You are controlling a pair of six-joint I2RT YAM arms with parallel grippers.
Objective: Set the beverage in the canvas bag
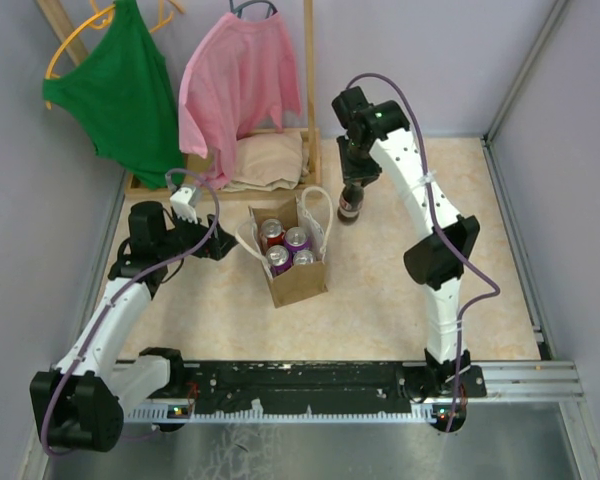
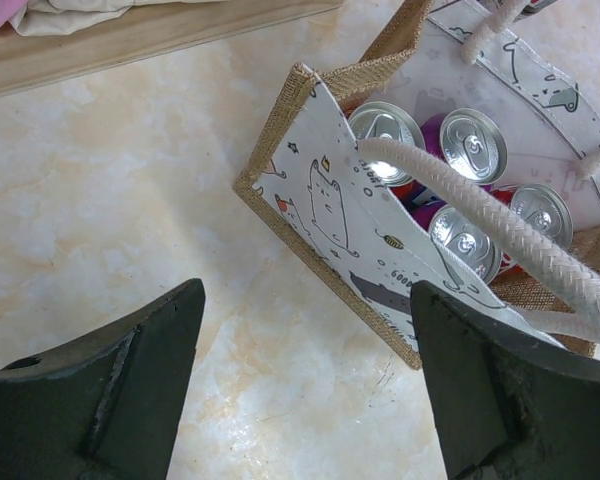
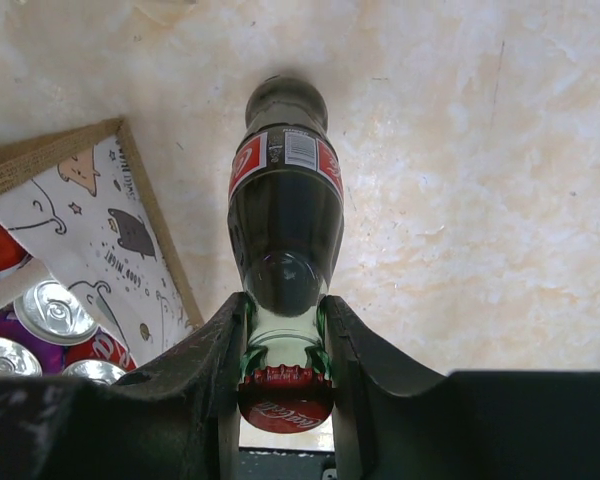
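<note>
The beverage, a dark glass cola bottle [image 1: 350, 203] [image 3: 285, 200] with a red cap, hangs upright just right of the canvas bag's far corner. My right gripper [image 1: 355, 182] [image 3: 285, 330] is shut on its neck, under the cap. The canvas bag [image 1: 298, 282] [image 2: 330, 200] [image 3: 110, 230] stands open mid-table with white rope handles [image 2: 480, 215]. Several soda cans [image 1: 285, 247] [image 2: 470, 145] [image 3: 55, 310] fill it. My left gripper [image 1: 220, 246] [image 2: 305, 340] is open and holds nothing, well above the table at the bag's left side.
A wooden rack at the back left holds a green shirt [image 1: 120, 85] and a pink shirt [image 1: 235, 80] on hangers. A beige folded cloth [image 1: 265, 160] lies on the rack's base. Walls close in the table on the left, back and right.
</note>
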